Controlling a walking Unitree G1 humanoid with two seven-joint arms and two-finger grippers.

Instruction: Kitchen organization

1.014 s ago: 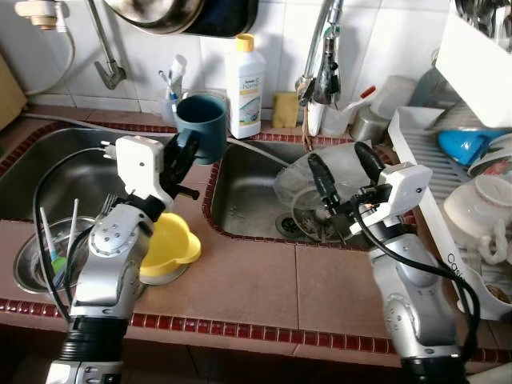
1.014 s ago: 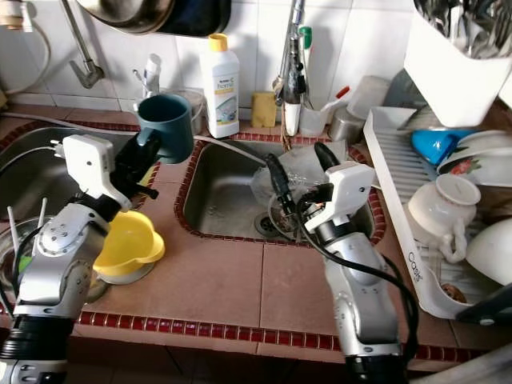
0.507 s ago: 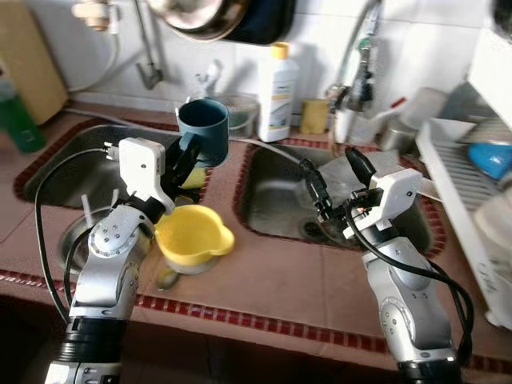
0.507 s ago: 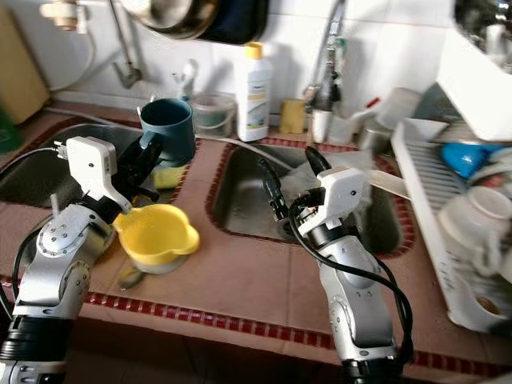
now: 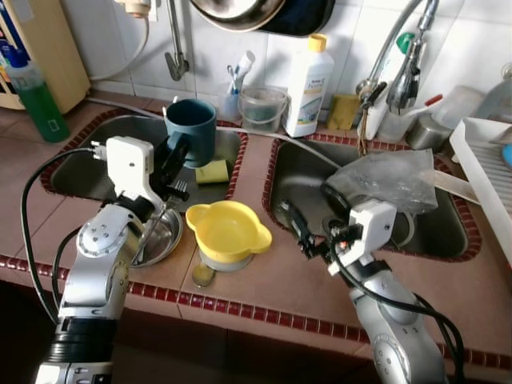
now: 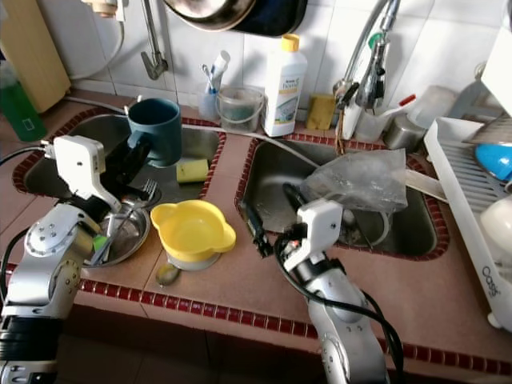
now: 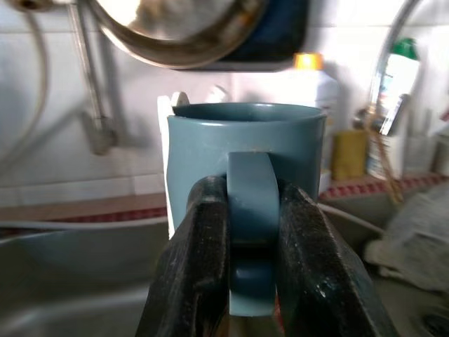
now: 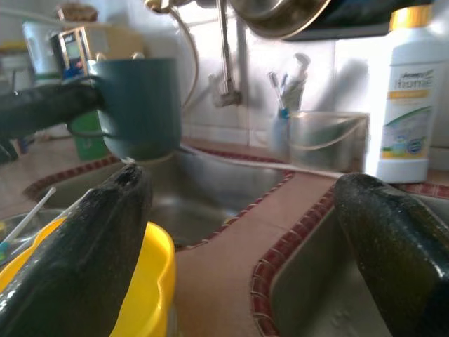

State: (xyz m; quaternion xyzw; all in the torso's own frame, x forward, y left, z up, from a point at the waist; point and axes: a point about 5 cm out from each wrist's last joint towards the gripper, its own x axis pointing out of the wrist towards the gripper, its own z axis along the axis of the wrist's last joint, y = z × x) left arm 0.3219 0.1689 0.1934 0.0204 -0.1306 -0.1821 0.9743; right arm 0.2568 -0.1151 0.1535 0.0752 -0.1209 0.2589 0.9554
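My left hand (image 5: 178, 152), centre-left of frame: fingers clamped on handle of teal mug (image 5: 191, 130), mug held upright above left sink (image 5: 88, 164). My right hand (image 5: 308, 224), lower centre: fingers spread wide, gripping nothing, over counter (image 5: 280, 280) edge of right sink (image 5: 384, 200). Yellow bowl (image 5: 227, 232) on counter between my hands. Steel plate (image 5: 156, 240) just left of bowl. Clear bag (image 5: 384, 180) in right sink.

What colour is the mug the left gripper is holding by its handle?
Dark teal blue. The mug shows best in the left wrist view, its handle clamped by the left gripper.
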